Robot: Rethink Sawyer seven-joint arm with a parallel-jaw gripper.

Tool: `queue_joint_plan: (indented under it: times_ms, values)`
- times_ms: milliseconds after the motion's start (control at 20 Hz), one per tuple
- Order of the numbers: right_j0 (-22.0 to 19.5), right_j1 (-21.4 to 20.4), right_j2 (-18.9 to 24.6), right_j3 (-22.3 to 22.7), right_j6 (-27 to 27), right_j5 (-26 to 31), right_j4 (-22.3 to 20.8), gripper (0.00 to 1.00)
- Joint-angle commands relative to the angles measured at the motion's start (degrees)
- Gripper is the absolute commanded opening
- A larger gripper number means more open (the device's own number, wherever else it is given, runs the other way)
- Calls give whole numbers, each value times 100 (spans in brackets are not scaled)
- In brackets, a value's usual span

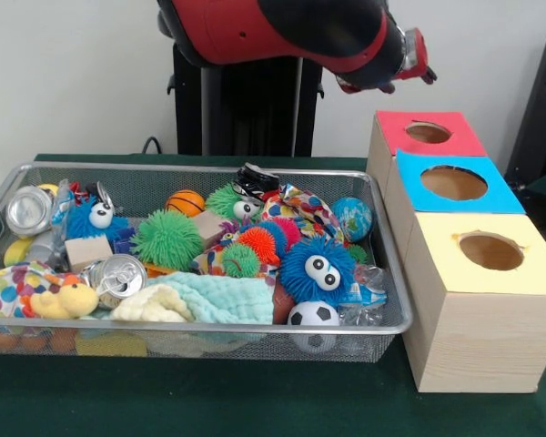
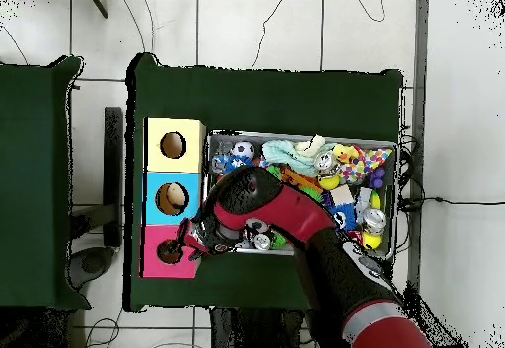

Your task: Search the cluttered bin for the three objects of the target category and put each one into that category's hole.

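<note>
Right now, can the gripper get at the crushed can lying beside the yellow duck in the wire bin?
Probably yes. The crushed silver can lies on top of the clutter, nothing over it. The gripper sits over the red box's hole, so the arm must swing back across the wire mesh basket.

Nothing here can be read from where I stand. The cans [image 1: 118, 273] show only bare silver ends.

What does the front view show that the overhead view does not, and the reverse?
Both views show two crushed cans clearly, one at the bin's end away from the boxes and one near the front wall. Both show the gripper above the red-topped box, close to its hole, but only the overhead view shows the floor around the table. Both show the wire bin of toys, the red arm and the three boxes.
</note>
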Motion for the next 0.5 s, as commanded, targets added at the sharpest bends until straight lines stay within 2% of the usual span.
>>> queue_joint_plan:
  times_ms: [50, 150, 300, 500]
  values:
    - [-127, -291, -218, -413, 1078, 608, -181, 100]
    - [-144, -362, -392, -504, 932, 590, -522, 100]
    - [74, -544, -1024, -1005, 771, 232, -1799, 100]
    - [-58, -998, -1195, -1284, 66, -169, -2901, 100]
